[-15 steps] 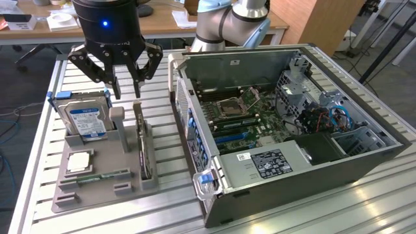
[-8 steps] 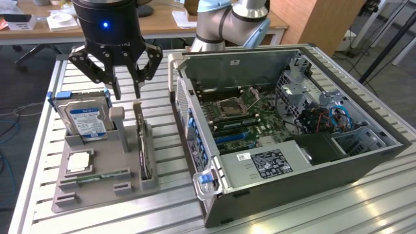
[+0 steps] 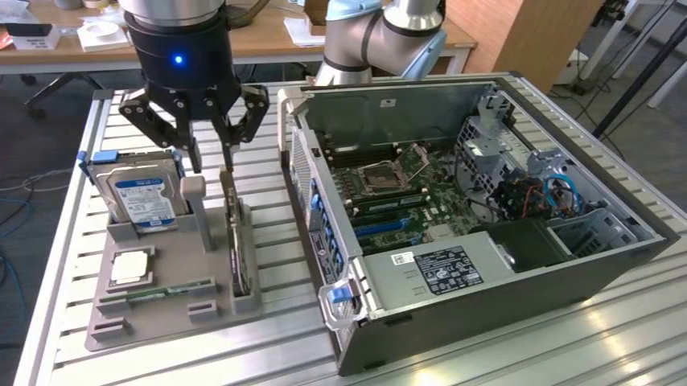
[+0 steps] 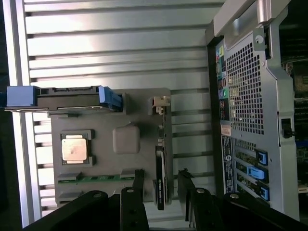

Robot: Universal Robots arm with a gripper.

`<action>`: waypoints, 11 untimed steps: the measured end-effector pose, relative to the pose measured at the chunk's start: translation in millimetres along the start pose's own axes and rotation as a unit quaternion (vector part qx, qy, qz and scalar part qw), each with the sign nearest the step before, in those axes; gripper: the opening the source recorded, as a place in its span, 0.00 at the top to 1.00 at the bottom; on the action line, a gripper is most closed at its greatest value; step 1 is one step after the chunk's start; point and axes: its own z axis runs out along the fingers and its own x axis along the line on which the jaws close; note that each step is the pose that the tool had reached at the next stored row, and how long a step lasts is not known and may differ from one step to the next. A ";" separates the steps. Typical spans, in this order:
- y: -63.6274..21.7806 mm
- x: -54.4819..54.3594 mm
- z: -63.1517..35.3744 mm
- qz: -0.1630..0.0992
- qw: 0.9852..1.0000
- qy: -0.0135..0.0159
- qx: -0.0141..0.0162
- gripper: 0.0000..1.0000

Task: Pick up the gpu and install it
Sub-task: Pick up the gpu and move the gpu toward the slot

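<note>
Where the far edge of the slatted aluminium table [image 3: 279,354] ends, a wooden desk [image 3: 269,44] carries a few white items, and a silver arm section [image 3: 376,40] with pale blue caps rises between the two. The floor is dark, with loose cables off the table's edge on the exterior view's left. On the table a grey holder [image 3: 161,318] lies beside an open computer case [image 3: 536,293], which shows a green motherboard [image 3: 419,201] and a boxed power supply [image 3: 429,273]. The gpu [image 3: 240,249] stands on its long edge in a slot along the holder's edge nearest the case. It is a thin dark card, with a silvery bracket at the end level with the hard drive [image 3: 143,197]. The gripper [image 3: 212,161] hangs close over it with its fingers [image 4: 137,192] apart, one on each side of the card, holding nothing. The hard drive stands upright at the holder's far corner, a CPU chip [image 3: 129,267] lies flat, and a green memory stick [image 3: 172,291] rests toward the near edge. The drive bears a blue-and-white label and the power supply a black one beside a white sticker. The writing on both is too small to read. A blue light glows on the gripper's black body.
</note>
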 end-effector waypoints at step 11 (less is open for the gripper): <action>-1.1 0.4 20.0 0.000 1.000 0.000 0.000 0.59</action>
